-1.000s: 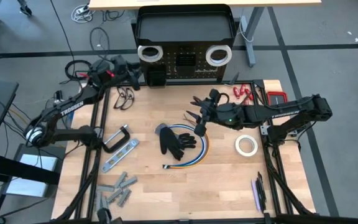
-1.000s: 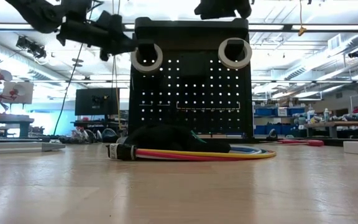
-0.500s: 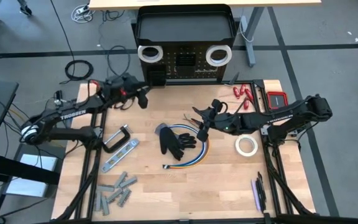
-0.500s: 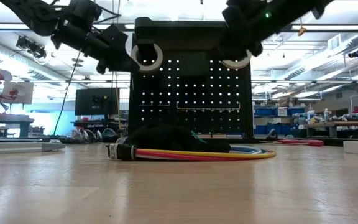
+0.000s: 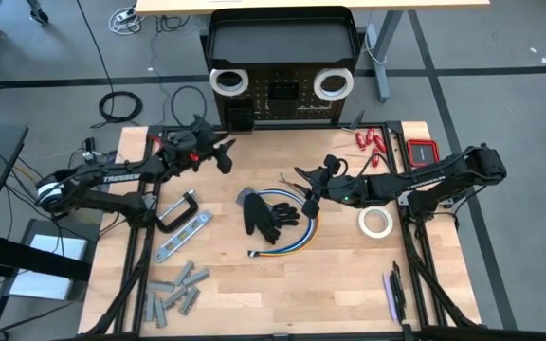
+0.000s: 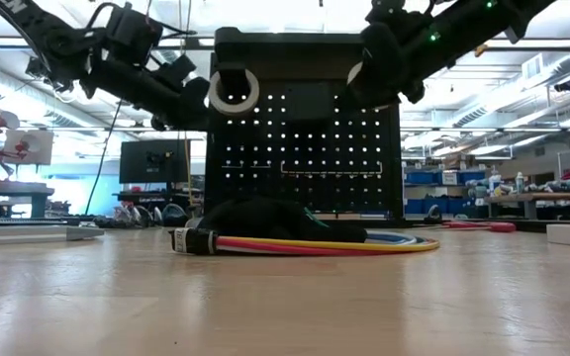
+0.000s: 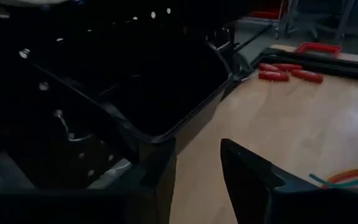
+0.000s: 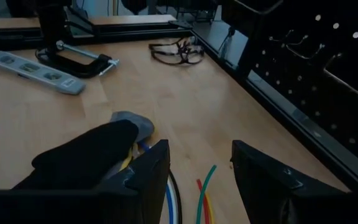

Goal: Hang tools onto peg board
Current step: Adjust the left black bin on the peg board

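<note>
Peg board (image 5: 282, 95): black perforated panel shown upright at the table's far edge, with a shallow black tray on top and a small black bin (image 5: 238, 117) at its foot
Tape rolls on board: 2 white rolls are hung on the panel's front, 1 toward the left (image 5: 227, 81) and 1 toward the right (image 5: 332, 84)
Left gripper (image 5: 224, 155): held above the far left part of the table, just before the peg board; in the left wrist view the fingers (image 7: 248, 176) are seen parted with a clear gap, and nothing is held
Right gripper (image 5: 308, 192): held over the table's middle, just beside the black glove (image 5: 265, 215); its fingers (image 8: 267, 177) are seen apart and empty in the right wrist view
Cable coil (image 5: 297, 227): coloured loop lying flat, partly under the glove
Loose tape roll (image 5: 375, 222): 1 white roll lying flat near the right edge
Black C-clamp (image 5: 178, 210): lying at the left, touching the silver-grey level (image 5: 183, 236)
Grey metal pieces (image 5: 176, 291): heaped near the front left corner
Red-handled tools (image 5: 372, 141): lying at the far right, beside a red case (image 5: 423, 150)
Purple-handled tool (image 5: 390, 296): lying at the front right edge
Safety glasses (image 8: 176, 51): lying on the table near the board's left end
</note>
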`<action>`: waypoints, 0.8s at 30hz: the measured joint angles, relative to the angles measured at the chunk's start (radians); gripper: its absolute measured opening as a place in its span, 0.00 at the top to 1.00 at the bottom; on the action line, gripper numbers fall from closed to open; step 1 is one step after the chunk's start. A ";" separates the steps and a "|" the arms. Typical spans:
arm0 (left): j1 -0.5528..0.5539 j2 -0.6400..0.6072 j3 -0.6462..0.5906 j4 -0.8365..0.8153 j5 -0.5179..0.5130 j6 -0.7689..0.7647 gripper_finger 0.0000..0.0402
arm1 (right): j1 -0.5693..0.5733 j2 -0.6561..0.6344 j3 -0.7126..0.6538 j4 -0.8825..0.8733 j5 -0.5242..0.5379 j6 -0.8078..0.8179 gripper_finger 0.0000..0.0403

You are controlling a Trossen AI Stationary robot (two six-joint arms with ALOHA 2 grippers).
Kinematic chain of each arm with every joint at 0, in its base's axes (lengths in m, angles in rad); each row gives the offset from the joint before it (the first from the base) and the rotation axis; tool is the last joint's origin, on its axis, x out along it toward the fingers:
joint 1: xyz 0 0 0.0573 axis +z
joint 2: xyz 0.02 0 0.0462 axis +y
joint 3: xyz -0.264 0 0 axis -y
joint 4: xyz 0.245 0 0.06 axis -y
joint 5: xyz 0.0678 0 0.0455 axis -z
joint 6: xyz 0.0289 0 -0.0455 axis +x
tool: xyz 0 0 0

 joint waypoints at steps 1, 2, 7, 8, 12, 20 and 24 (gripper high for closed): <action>0.003 0.006 0.001 0.032 0.013 0.008 0.66 | 0.000 0.000 0.000 0.001 0.000 0.000 0.55; 0.004 0.008 0.005 0.059 0.019 0.016 0.66 | 0.002 0.000 0.000 0.001 0.000 0.002 0.55; 0.005 0.000 0.017 0.087 0.021 0.040 0.66 | 0.002 0.000 0.000 0.003 0.000 0.008 0.55; 0.005 -0.003 0.017 0.083 0.019 0.040 0.66 | 0.002 0.000 0.000 0.003 0.000 0.008 0.55; 0.005 -0.017 0.019 0.040 0.016 0.040 0.66 | 0.002 0.000 0.000 0.002 0.000 0.008 0.55; 0.008 -0.069 0.019 -0.068 -0.015 0.040 0.66 | 0.002 0.000 0.000 -0.006 0.000 0.007 0.56; 0.009 -0.102 0.019 -0.090 -0.035 0.040 0.66 | 0.002 0.000 0.000 -0.016 0.000 0.006 0.56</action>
